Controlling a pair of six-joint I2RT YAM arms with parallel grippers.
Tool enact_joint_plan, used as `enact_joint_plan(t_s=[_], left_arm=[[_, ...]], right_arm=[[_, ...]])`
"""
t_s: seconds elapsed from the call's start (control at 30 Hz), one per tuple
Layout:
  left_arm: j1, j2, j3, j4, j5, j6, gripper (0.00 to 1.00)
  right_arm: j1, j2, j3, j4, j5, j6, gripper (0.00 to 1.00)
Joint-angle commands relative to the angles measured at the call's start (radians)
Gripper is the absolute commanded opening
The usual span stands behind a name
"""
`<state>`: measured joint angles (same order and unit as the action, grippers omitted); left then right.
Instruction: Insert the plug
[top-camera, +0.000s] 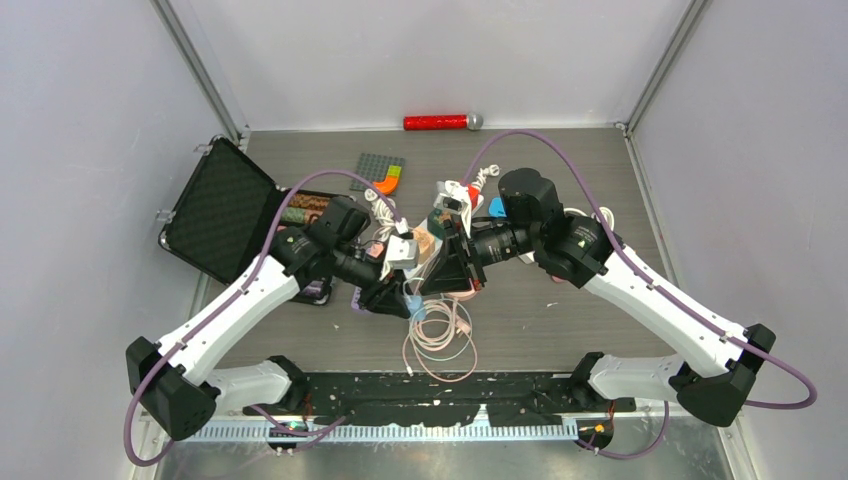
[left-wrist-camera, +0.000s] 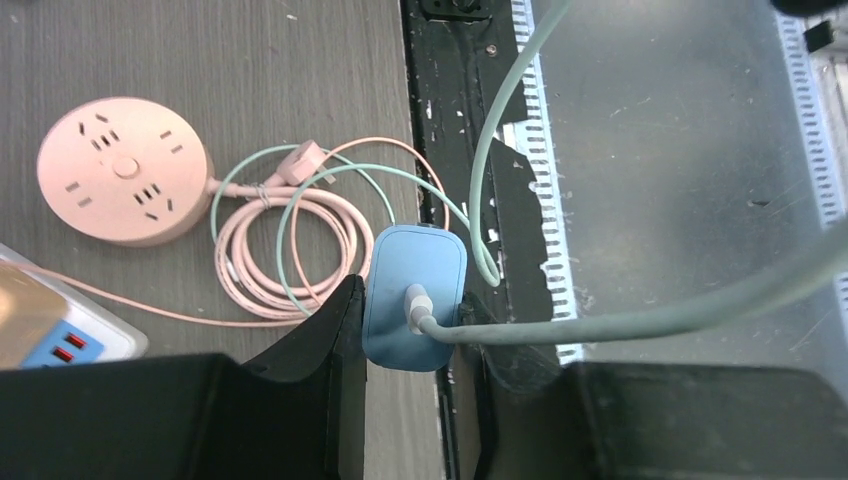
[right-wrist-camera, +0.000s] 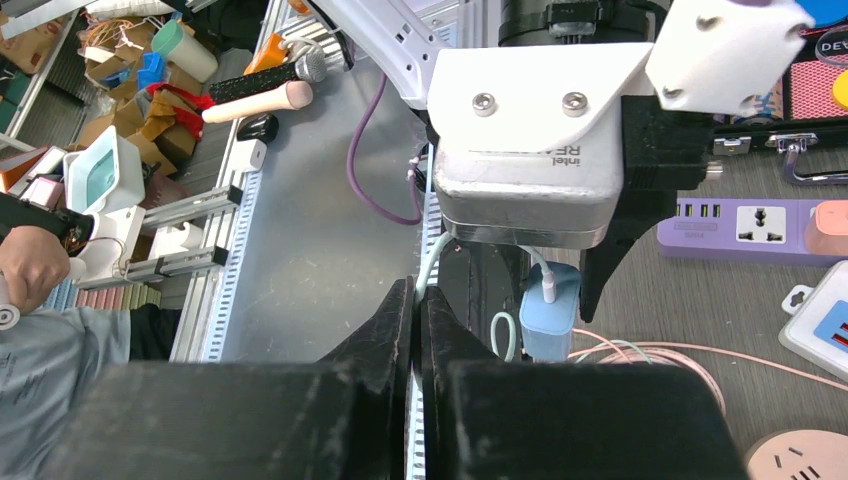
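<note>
On my left wrist feed the pink round power strip (left-wrist-camera: 125, 170) lies at the upper left on the bench (left-wrist-camera: 200, 50), with its pink cord (left-wrist-camera: 250, 250) coiled just beside it toward the centre. The plug I'm after, a blue charger (left-wrist-camera: 413, 290), sits at lower centre by the bench's taped edge. The left arm's fingers (left-wrist-camera: 325, 330) pinch it by its two sides. A mint cable (left-wrist-camera: 640, 318) leaves its upper face and sweeps off to the right. On the right wrist feed the right arm's fingers (right-wrist-camera: 385, 340) are pressed together at lower centre. That cable runs down to their tips, but I cannot tell whether it is caught there. I have three worries. I see no prongs, so I'd be lining them up with a socket blind. The hold is on smooth sides, so a push could tilt or slip the charger. A taut cable or a snagged loop of cord could also tug the strip off line.
</note>
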<state>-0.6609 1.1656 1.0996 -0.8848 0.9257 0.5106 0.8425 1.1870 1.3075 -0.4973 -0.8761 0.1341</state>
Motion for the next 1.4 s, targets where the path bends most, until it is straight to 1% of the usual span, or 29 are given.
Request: enact_joint_plan(t_s=[0.0,0.07,0.17,0.2,0.23,0.27,0.3,0.33,0.37,0.4,0.43,0.47,0.5,0.53,0.57,0.63,0.7,0.8,0.97,1.13,1.3,1.37], left_arm=[[0.003,-0.025,0.019,0.044,-0.005,-0.027,0.04],[0.003,-0.032,0.012,0.065,-0.010,-0.042,0.00],[0.002,-0.044,0.002,0.097,-0.026,-0.070,0.00],[0.003,-0.052,-0.004,0.126,-0.051,-0.093,0.00],[0.002,-0.060,-0.012,0.159,-0.085,-0.122,0.00],[0.004,-0.067,-0.026,0.198,-0.127,-0.153,0.00],[0.004,-0.078,-0.040,0.239,-0.178,-0.190,0.00],[0.006,-0.092,-0.062,0.292,-0.234,-0.234,0.00],[0.008,-0.106,-0.099,0.344,-0.304,-0.287,0.00],[0.011,-0.124,-0.129,0.403,-0.357,-0.335,0.00],[0.013,-0.144,-0.161,0.446,-0.419,-0.373,0.00],[0.014,-0.162,-0.195,0.485,-0.485,-0.428,0.00],[0.014,-0.179,-0.224,0.511,-0.544,-0.452,0.00],[0.015,-0.192,-0.248,0.522,-0.615,-0.492,0.00],[0.016,-0.205,-0.269,0.530,-0.681,-0.528,0.00],[0.016,-0.223,-0.308,0.541,-0.860,-0.608,0.00],[0.018,-0.225,-0.335,0.537,-0.990,-0.668,0.00],[0.020,-0.218,-0.366,0.537,-1.102,-0.749,0.00],[0.020,-0.215,-0.426,0.591,-1.183,-0.823,0.00],[0.021,-0.163,-0.454,0.637,-1.183,-0.851,0.00],[0.021,-0.121,-0.481,0.721,-1.180,-0.870,0.00],[0.021,-0.105,-0.478,0.721,-1.184,-0.893,0.00]], right_arm=[[0.004,-0.018,0.016,0.036,-0.002,0.008,0.06],[0.004,-0.016,0.013,0.036,0.002,0.011,0.05],[0.005,-0.012,0.012,0.042,0.008,0.020,0.05],[0.005,-0.008,0.012,0.043,0.016,0.026,0.05],[0.006,-0.005,0.012,0.042,0.032,0.031,0.08],[0.005,-0.004,0.012,0.041,0.041,0.034,0.19],[0.005,-0.002,0.010,0.041,0.061,0.039,0.35],[0.005,-0.002,0.009,0.041,0.075,0.041,0.45],[0.004,-0.002,0.002,0.041,0.107,0.046,0.63],[0.004,-0.003,-0.002,0.045,0.127,0.049,0.70],[0.005,-0.007,-0.014,0.047,0.180,0.054,0.81],[0.004,-0.010,-0.021,0.055,0.213,0.056,0.85],[0.004,-0.016,-0.034,0.058,0.295,0.064,0.89],[0.004,-0.019,-0.041,0.063,0.341,0.072,0.90],[0.004,-0.023,-0.054,0.064,0.426,0.082,0.91],[0.004,-0.019,-0.065,0.058,0.517,0.099,0.92],[0.005,-0.013,-0.075,0.057,0.574,0.116,0.92],[0.004,0.000,-0.082,0.050,0.644,0.145,0.91],[0.004,-0.021,-0.119,0.058,0.787,0.207,0.93],[0.004,-0.052,-0.151,0.068,0.903,0.234,0.94],[0.004,-0.056,-0.160,0.063,0.948,0.244,0.95],[0.001,-0.055,-0.160,0.057,0.957,0.247,0.95]])
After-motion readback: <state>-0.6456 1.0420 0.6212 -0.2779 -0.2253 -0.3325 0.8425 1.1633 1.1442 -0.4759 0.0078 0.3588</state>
